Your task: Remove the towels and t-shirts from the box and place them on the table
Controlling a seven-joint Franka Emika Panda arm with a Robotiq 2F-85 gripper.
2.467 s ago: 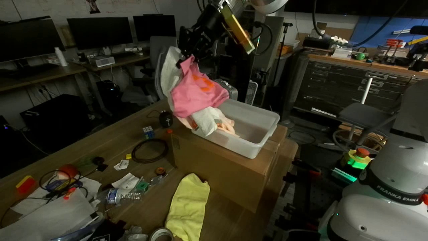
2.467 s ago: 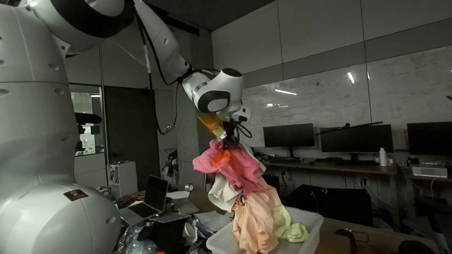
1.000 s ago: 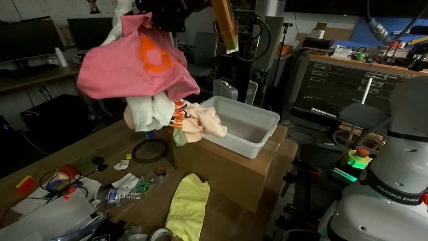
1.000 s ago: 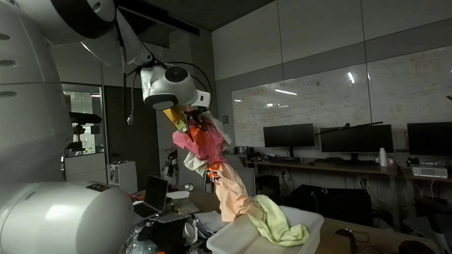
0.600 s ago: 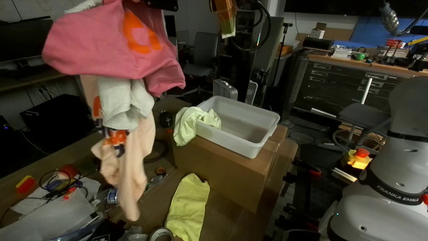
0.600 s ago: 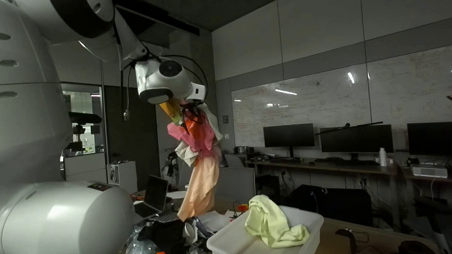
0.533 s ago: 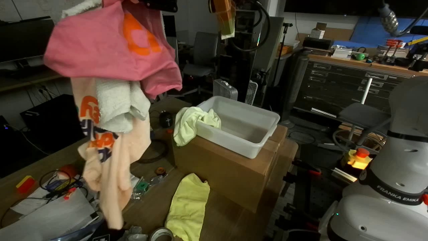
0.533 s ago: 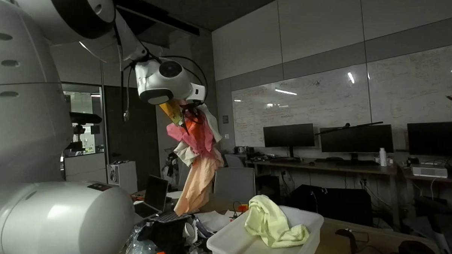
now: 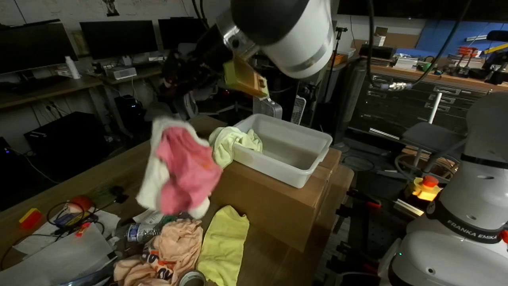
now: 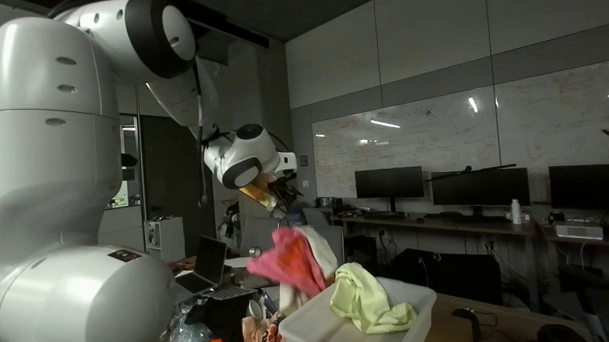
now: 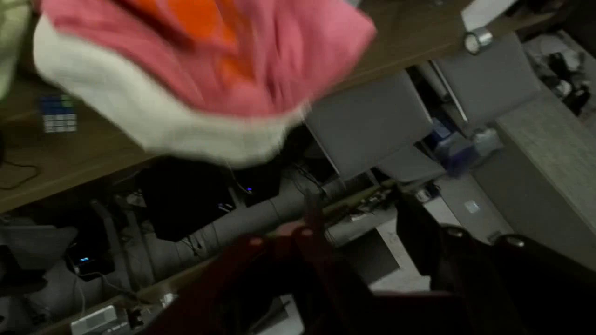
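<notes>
The pink cloth (image 9: 188, 171) with orange print and the white towel (image 9: 151, 184) are blurred in mid-air, apart from and below my gripper (image 9: 170, 81). They also show in the wrist view, the pink cloth (image 11: 288, 51) over the white towel (image 11: 186, 132). My gripper (image 11: 354, 190) is open there, with nothing between its fingers. The peach t-shirt (image 9: 180, 240) lies crumpled on the table beside a flat yellow towel (image 9: 224, 246). A pale green towel (image 9: 226, 145) hangs over the rim of the white plastic box (image 9: 274, 169); both exterior views show this.
The box stands on a cardboard box (image 9: 266, 206) at the table's edge. A bottle (image 9: 137, 232), papers (image 9: 71, 254), cables and a tape roll (image 9: 193, 278) clutter the table. A laptop (image 10: 206, 265) stands further along. A Rubik's cube (image 11: 59, 114) shows in the wrist view.
My gripper has moved sideways and opened. The peach t-shirt has dropped onto the table. The pink cloth and white towel have left the gripper and hang lower in mid-air.
</notes>
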